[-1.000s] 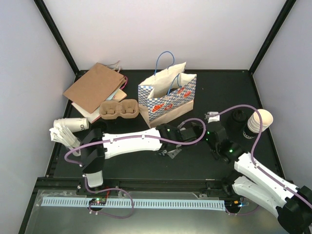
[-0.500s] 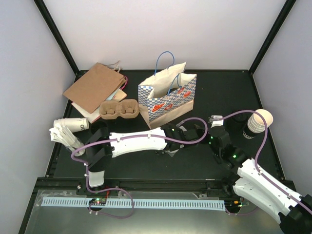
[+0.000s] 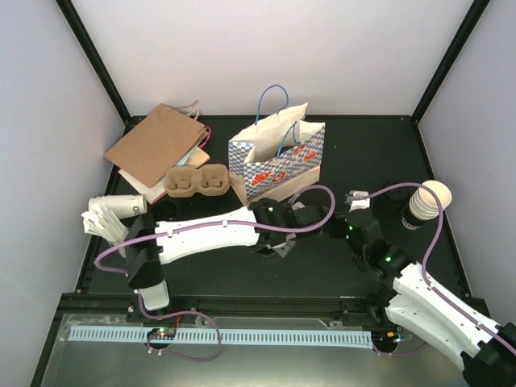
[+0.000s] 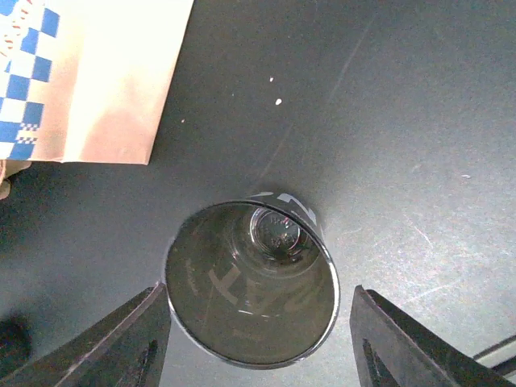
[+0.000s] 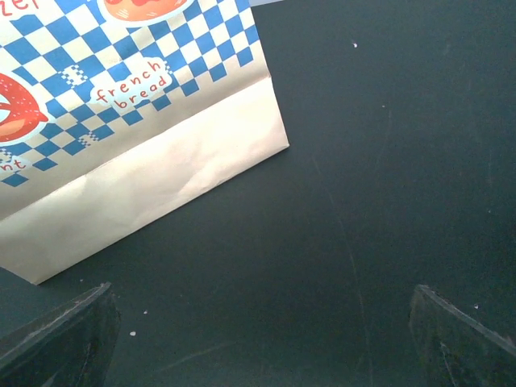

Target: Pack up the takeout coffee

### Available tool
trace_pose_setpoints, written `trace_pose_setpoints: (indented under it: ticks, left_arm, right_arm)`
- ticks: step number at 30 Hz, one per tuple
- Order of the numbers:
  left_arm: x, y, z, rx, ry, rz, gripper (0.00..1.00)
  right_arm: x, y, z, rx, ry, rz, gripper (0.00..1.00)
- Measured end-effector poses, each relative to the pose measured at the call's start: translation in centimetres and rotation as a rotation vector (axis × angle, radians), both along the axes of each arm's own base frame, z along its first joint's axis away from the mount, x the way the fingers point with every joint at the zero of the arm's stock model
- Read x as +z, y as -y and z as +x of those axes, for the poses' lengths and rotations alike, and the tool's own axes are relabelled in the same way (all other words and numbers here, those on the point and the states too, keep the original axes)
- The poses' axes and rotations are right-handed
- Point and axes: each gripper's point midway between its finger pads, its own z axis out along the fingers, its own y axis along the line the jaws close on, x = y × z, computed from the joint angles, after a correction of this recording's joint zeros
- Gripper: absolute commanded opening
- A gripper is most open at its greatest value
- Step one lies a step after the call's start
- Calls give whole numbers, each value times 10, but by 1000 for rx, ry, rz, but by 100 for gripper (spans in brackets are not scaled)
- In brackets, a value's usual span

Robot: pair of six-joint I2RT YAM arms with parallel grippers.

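Left wrist view looks straight down into a dark cup (image 4: 251,282) standing upright on the tabletop (image 4: 403,121), its mouth open and no lid showing. The left jaws stand spread on either side of it, released rather than gripping; a clear gap shows on one side, a narrower one on the other. The cup sits just beside the lower edge of the checked bag (image 4: 89,81), outside it. In the top view the cup is hidden under the wrist of the left arm (image 3: 210,232).

On that showing the packing looks barely begun. The cup is in neither the bag nor the cardboard carrier (image 3: 196,180), whose two wells look empty. The inside of the bag cannot be seen well enough to say what it holds. A stack of cream cups (image 3: 427,201) stands near the right wall, and a lid for this cup appears to be wanting too.

The right jaws are wide apart and empty, hanging over bare tabletop by the bag's bottom corner. Both wrists are near each other in front of the bag — that is the tight spot, with purple cables looping over it. Open tabletop lies toward the near edge and to the cup's right. The back left corner is crowded with brown bags (image 3: 157,143) and loose cups (image 3: 109,216) lying on their sides, and white walls (image 3: 266,48) close off three sides.
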Motion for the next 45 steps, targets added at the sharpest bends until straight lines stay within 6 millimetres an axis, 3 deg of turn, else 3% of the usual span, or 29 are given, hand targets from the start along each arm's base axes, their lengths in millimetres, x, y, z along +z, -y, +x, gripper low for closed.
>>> trace_pose_setpoints:
  ticks: [8, 12, 15, 20, 24, 29, 39, 45]
  left_arm:
    - [32, -9, -1, 9, 17, -85, 65]
    - [47, -27, 7, 64, 26, -135, 65]
    - [54, -64, 22, 164, 46, -139, 63]
    - [78, -161, 41, 393, 130, -133, 60]
    - [104, -244, 37, 578, 243, -214, 53]
    - [133, -317, 25, 773, 369, -263, 49]
    - [128, -394, 25, 1166, 380, -185, 48]
    - [150, -423, 11, 1328, 491, -204, 47]
  right_arm:
    - [-3, 1, -1, 1, -3, -1, 100]
    - [-3, 0, -1, 4, -1, 1, 100]
    - [-3, -1, -1, 7, 0, 4, 100]
    - [-2, -1, -2, 12, 1, 9, 100]
    - [1, -2, -2, 15, 13, 20, 100]
    - [1, -1, -4, 16, 26, 30, 100]
    - [8, 2, -8, 14, 60, 56, 100]
    - [10, 4, -10, 12, 77, 73, 100]
